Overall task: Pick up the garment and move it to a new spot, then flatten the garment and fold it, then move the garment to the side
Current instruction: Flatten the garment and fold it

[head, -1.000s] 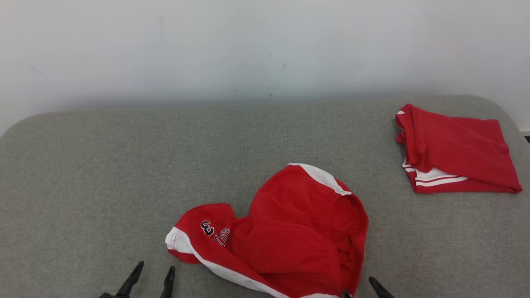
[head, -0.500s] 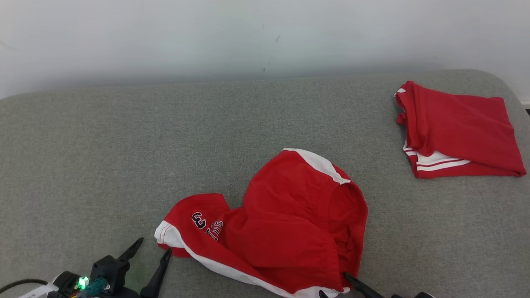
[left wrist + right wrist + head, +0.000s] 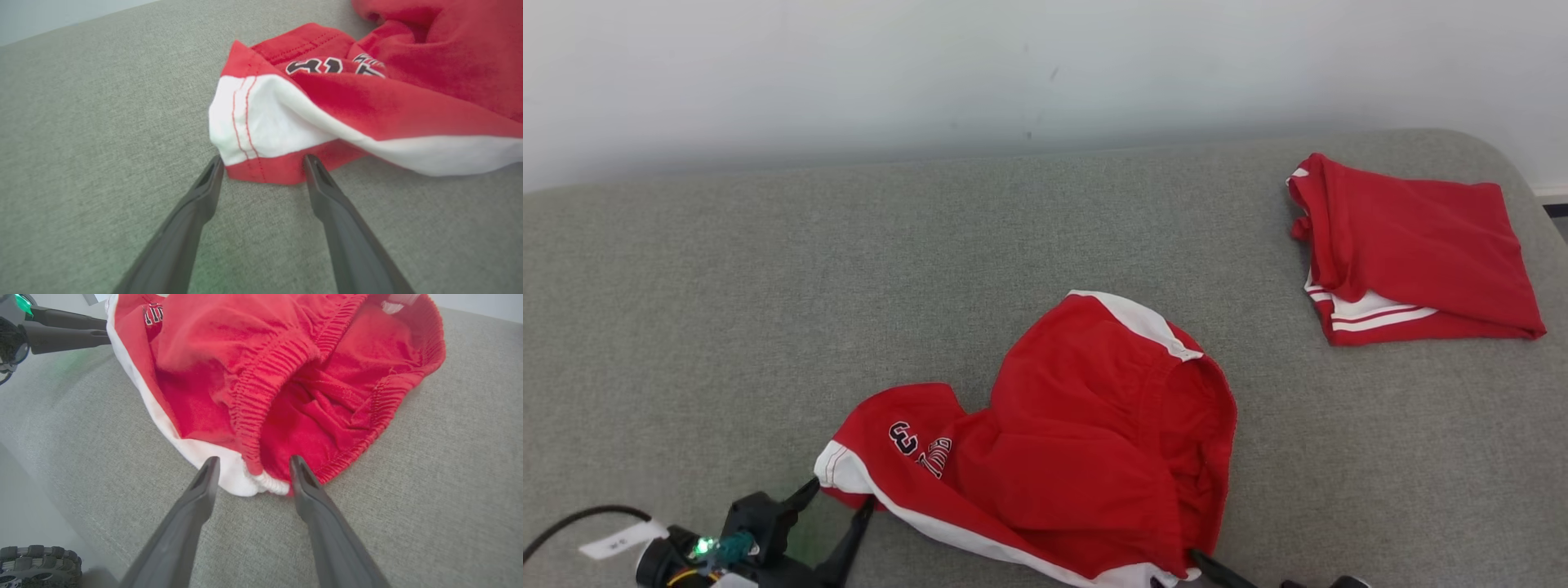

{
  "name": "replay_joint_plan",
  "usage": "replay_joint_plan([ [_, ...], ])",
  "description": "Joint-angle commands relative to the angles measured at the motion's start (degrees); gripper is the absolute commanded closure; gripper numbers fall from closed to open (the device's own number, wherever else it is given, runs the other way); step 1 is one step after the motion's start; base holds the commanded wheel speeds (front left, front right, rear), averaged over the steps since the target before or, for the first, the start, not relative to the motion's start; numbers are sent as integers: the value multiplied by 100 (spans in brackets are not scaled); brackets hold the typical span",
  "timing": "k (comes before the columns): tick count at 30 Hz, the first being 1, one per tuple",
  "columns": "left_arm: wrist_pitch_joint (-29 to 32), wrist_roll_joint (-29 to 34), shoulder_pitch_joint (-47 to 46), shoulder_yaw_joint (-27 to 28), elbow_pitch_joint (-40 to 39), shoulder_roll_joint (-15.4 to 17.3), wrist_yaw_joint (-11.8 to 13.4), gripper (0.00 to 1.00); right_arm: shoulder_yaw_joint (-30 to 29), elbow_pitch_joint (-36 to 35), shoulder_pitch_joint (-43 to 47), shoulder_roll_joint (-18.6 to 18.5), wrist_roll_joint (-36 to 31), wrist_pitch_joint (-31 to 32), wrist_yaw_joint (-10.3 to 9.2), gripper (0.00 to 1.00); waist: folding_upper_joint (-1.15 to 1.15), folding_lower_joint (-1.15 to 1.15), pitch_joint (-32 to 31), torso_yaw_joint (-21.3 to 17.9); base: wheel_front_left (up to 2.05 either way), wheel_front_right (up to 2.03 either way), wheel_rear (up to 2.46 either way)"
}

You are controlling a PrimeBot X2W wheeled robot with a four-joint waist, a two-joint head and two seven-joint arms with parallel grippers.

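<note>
Red knit shorts with white side stripes (image 3: pixel 1094 441) lie crumpled at lower centre on the grey upholstered surface (image 3: pixel 727 327). They look soft, light and limp, so they will probably sag when lifted. The best holds are the hem corner (image 3: pixel 245 155) and the elastic waistband (image 3: pixel 261 388). The left pincer (image 3: pixel 263 163) and right pincer (image 3: pixel 254 465) gape astride these and hold nothing. The printed numeral (image 3: pixel 903 438) is apparently a 3; the lettering beside it is unreadable.

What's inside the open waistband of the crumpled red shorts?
Past the elastic waistband, the crumpled shorts show bunched red inner fabric with a stitched seam, no loose item. The upper layer sags over the far interior, so what lies deeper is covered.
</note>
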Motion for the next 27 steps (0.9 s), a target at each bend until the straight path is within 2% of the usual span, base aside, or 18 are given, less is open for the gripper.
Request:
replay_joint_plan([
  [1,-12,-87,-167,-67,42,32,12,33,28,34,-133,16,63,-3,-16,82,0,0,7,-8,0,0,0],
  [2,-13,-156,-206,-133,90,37,12,75,64,68,-156,29,83,-3,-16,100,0,0,11,-8,0,0,0],
  [3,-13,-171,-263,-139,73,40,12,100,104,104,-183,42,90,-2,-16,100,0,0,18,1,0,0,0],
  [5,-14,-62,-314,27,45,57,13,100,131,128,-240,68,117,-3,-16,100,0,0,14,26,0,0,0],
  [12,-15,258,281,804,-375,-274,17,100,-133,-152,-10,59,256,-3,-16,100,0,0,-80,154,0,0,0],
  [18,-16,536,1071,1377,-1120,-461,14,100,-541,-876,437,-76,481,-2,-16,100,0,0,-162,256,0,0,0],
  [22,-15,488,1221,1653,-1500,-390,14,100,-655,-1375,478,-207,769,-3,-16,100,0,0,-164,288,0,0,0],
  [27,22,277,695,1669,-1908,-133,13,100,-536,-1811,-20,-525,1258,-4,-16,100,0,0,-84,349,0,0,0],
])
